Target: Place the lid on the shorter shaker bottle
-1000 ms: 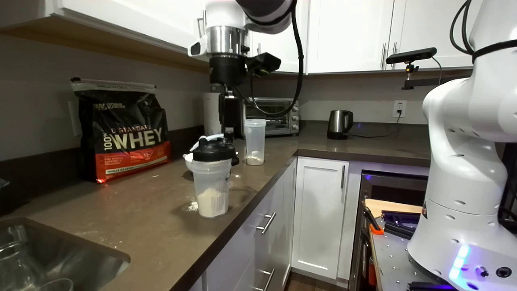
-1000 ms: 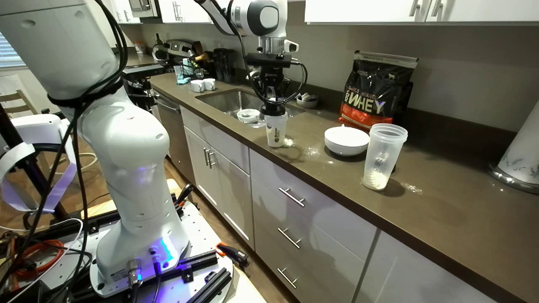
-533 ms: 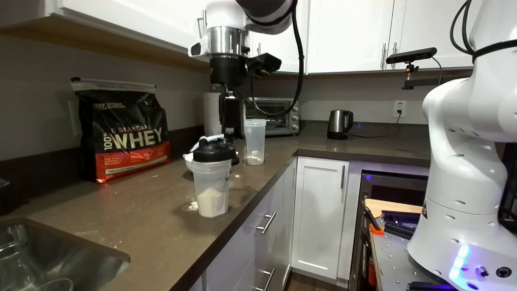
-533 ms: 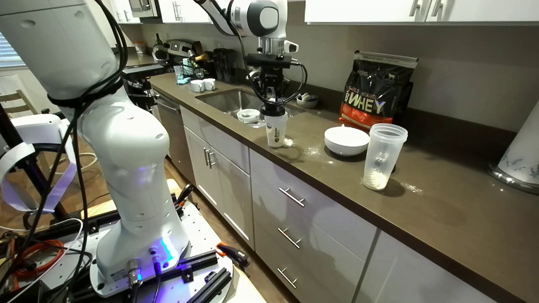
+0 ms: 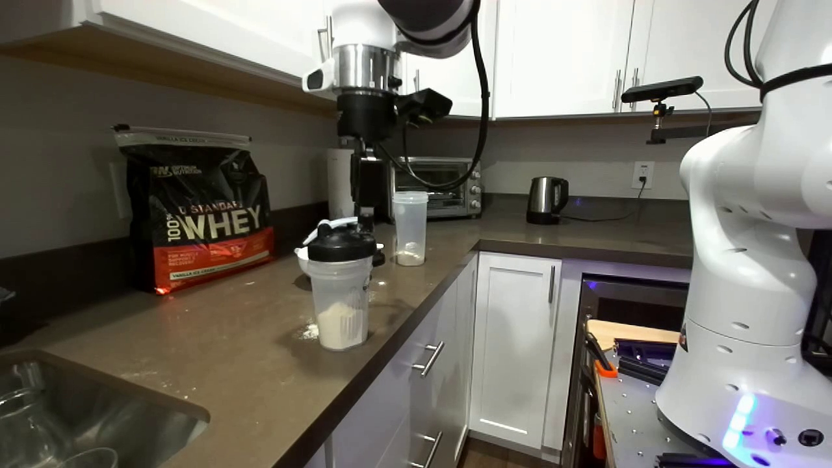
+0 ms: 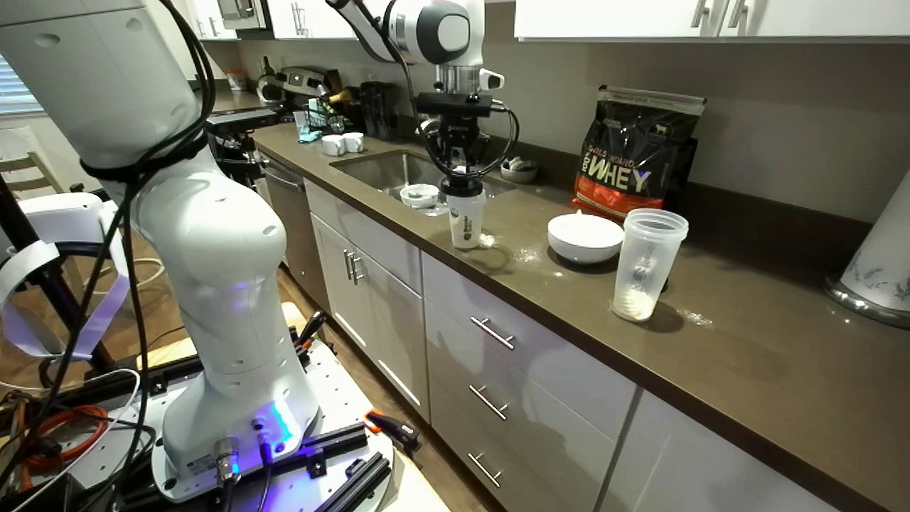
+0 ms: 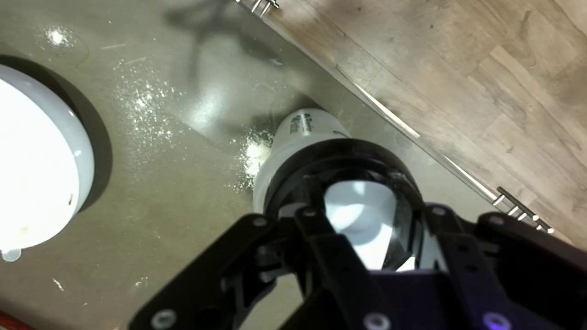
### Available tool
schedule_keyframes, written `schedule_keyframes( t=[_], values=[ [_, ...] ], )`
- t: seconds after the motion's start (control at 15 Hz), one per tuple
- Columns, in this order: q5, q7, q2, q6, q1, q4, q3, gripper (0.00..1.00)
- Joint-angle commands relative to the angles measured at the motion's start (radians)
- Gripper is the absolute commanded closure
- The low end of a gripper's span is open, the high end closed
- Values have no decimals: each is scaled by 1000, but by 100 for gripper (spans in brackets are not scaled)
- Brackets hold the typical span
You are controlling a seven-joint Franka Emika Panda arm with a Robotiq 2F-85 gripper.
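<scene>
Since half a second ago, the gripper (image 7: 364,208) and the lid (image 5: 342,248) have been shifted together slightly leftward, as seen in an exterior view, while the shorter shaker bottle (image 5: 340,296) has been left where it was. The fingers are set part-way apart, and the top of the lid is apparently gripped between them, though the contact is blurred in the wrist view. The lid is held right at the mouth of the bottle, which is stood upright on the counter (image 5: 240,351) with white powder (image 5: 340,328) in its bottom; whether the rim is seated cannot be told. The step in hand is judged to be the final alignment. By the next move the lid should be centred, levelled and pressed straight down before being let go; if it were pressed off-centre, the bottle could be tipped. Farther off, the white bowl (image 6: 586,247) is seen, then the taller bottle (image 6: 648,263), with the whey bag (image 6: 633,153) set near the wall (image 6: 782,121) behind.
</scene>
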Motion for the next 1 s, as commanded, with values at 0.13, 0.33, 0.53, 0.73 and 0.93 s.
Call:
schedule_keyframes(
  t=[0.13,0.33,0.53,0.73,0.93],
  values=[
    [12,-31,-10,78,-1,-31,1,86],
    [6,-30,0,92,-2,-33,1,86],
    [0,-28,4,89,-3,-34,2,86],
    [-4,-28,2,79,-4,-28,2,86],
    [-7,-26,-2,77,-5,-27,1,86]
  ],
)
